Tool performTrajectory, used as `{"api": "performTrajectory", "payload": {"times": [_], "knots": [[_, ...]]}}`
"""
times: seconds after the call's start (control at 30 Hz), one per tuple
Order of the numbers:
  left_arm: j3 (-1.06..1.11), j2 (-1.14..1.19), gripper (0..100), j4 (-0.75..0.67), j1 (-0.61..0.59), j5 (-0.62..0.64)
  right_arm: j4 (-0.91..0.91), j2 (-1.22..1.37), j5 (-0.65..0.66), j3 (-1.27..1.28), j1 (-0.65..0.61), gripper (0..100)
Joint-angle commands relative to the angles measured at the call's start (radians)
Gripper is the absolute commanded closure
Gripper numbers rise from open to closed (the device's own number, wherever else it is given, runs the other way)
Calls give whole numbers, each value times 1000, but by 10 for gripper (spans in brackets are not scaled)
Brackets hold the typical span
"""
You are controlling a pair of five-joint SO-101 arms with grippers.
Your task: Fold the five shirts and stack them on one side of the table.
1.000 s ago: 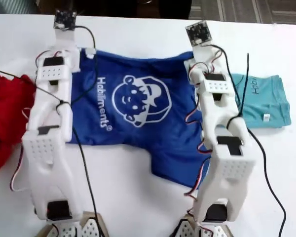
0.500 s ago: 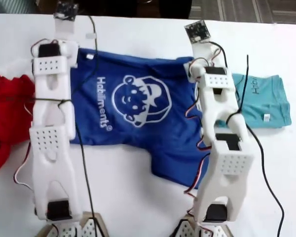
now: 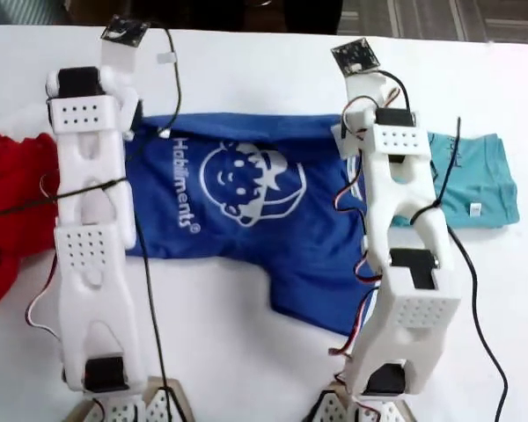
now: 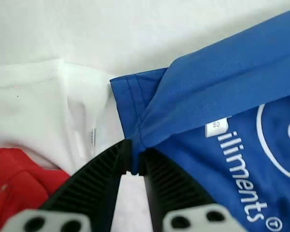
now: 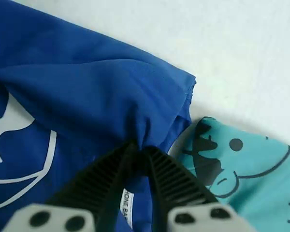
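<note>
Seen from above, a blue shirt lies spread across the centre of the frame on a white table. The left gripper is clamped on the shirt's edge at its upper left corner. The right gripper pinches a bunch of the same cloth at the upper right corner. A folded teal shirt lies at the right, and a crumpled red shirt at the left edge.

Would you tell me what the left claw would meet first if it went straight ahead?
The left claw pinches the blue shirt, so probably that fold first; beyond it, bare table.
</note>
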Motion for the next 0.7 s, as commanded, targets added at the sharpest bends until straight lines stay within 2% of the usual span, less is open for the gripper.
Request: {"api": "performTrajectory", "payload": {"times": [0.0, 0.3, 0.67], "knots": [[-47, -28, 975, 28, -6, -26, 81, -125, -35, -43, -4, 977], [-8, -89, 975, 31, -28, -25, 242, -243, -43, -41, -8, 977], [581, -496, 975, 21, -29, -25, 387, -346, -44, -41, -10, 977]]}}
